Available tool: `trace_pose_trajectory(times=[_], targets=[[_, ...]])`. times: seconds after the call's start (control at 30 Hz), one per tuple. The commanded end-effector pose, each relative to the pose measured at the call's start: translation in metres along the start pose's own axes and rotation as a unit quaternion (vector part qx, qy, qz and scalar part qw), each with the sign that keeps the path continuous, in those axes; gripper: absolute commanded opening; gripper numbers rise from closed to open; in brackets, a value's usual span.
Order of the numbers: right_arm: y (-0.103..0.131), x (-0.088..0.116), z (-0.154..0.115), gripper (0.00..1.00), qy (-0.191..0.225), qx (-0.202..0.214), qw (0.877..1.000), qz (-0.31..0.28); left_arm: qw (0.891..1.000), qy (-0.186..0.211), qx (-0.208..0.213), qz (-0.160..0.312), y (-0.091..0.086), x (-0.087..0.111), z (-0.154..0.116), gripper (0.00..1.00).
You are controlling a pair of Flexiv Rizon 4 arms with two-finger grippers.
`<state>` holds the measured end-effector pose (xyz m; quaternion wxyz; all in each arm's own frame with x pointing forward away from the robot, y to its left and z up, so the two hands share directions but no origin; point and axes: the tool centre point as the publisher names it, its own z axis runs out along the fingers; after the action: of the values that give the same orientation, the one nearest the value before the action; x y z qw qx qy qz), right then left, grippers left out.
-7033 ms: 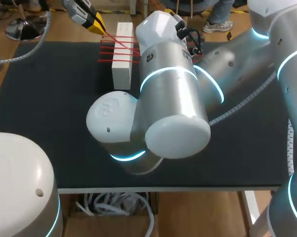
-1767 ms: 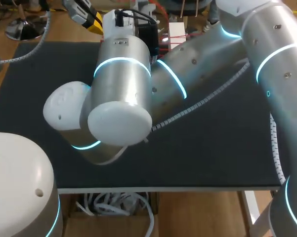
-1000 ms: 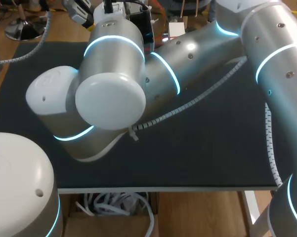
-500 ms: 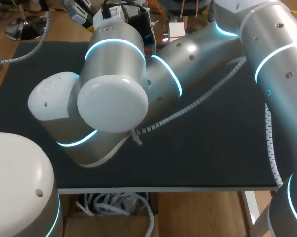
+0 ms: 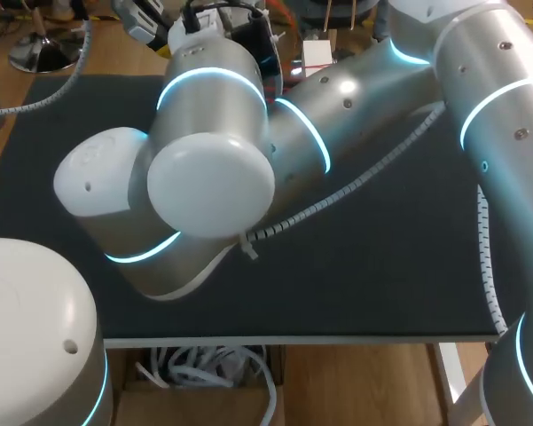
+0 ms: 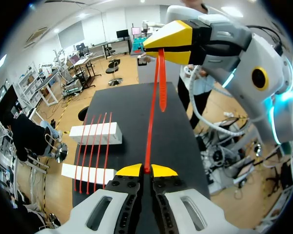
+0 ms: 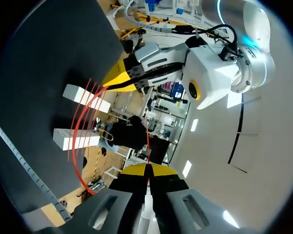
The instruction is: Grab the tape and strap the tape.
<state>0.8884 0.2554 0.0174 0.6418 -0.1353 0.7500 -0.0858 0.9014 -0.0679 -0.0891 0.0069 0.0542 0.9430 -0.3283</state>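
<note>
A red tape strand (image 6: 153, 105) runs taut between my two grippers above the black mat (image 6: 178, 141). My left gripper (image 6: 146, 169) is shut on its near end. My right gripper (image 6: 158, 46), ahead of it and higher, is shut on the far end, and a short tail hangs below. More red strands (image 6: 92, 151) lie across two white blocks (image 6: 95, 134) (image 6: 87, 174). In the right wrist view my right gripper (image 7: 147, 169) pinches the thin tape (image 7: 147, 141). Beyond it the left gripper (image 7: 118, 83) holds the tape near the blocks (image 7: 85, 99). The head view shows only the left gripper (image 5: 149, 21). The right arm (image 5: 213, 133) hides its own gripper.
My right arm's big joints hang over the left middle of the mat (image 5: 381, 266), with a ribbed cable (image 5: 337, 200) along the arm. A white block (image 5: 317, 53) peeks out at the far edge. A box of cables (image 5: 204, 368) sits below the front edge.
In the head view the right arm swung left over the mat, then drifted slightly back right in the last second. Both grippers stay shut on the tape.
</note>
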Motion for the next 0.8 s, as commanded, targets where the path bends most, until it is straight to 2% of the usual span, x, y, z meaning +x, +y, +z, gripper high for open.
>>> trace_pose_trajectory(times=[0.03, 0.17, 0.3, 0.6, 0.8], targets=[[-0.002, -0.005, -0.003, 0.00, -0.010, -0.002, 1.000, -0.007, 1.000, 0.001, -0.002, 0.000, 0.000, 0.000, 0.000, 0.00], [-0.001, -0.007, -0.007, 0.00, -0.020, -0.006, 0.999, -0.027, 1.000, 0.001, -0.002, 0.000, 0.000, 0.000, 0.000, 0.00], [0.001, 0.000, -0.008, 0.00, -0.019, -0.006, 0.998, -0.051, 1.000, 0.001, -0.002, 0.000, 0.000, 0.000, 0.000, 0.00], [0.002, 0.023, 0.001, 0.00, 0.018, -0.011, 0.999, -0.047, 1.000, 0.001, -0.002, 0.000, 0.000, 0.000, 0.000, 0.00], [0.007, 0.034, 0.011, 0.00, 0.028, -0.022, 0.998, -0.057, 1.000, 0.001, -0.002, 0.000, 0.000, 0.000, 0.000, 0.00]])
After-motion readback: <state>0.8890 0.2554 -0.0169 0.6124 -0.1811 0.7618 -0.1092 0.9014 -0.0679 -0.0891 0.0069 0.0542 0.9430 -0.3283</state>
